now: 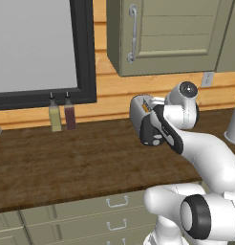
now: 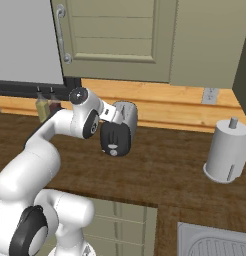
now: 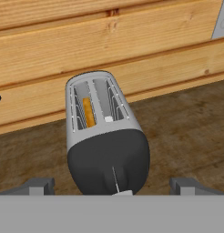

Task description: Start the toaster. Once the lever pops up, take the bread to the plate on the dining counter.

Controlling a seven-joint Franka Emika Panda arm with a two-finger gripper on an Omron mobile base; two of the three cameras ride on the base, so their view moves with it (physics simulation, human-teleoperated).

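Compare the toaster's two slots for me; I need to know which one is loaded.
In the hand view, the toaster has a left slot holding the orange-tan bread, set deep inside; the right slot has no slice, just grey walls and wire guides. Both are long, narrow and parallel, open at the top.

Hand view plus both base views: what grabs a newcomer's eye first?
The toaster, silvery with a black end panel, stands on the dark wood worktop against the wood-plank wall, with the bread showing orange in one slot. The robot's hand hovers open just before that black end. Off to the right stands a paper towel roll.
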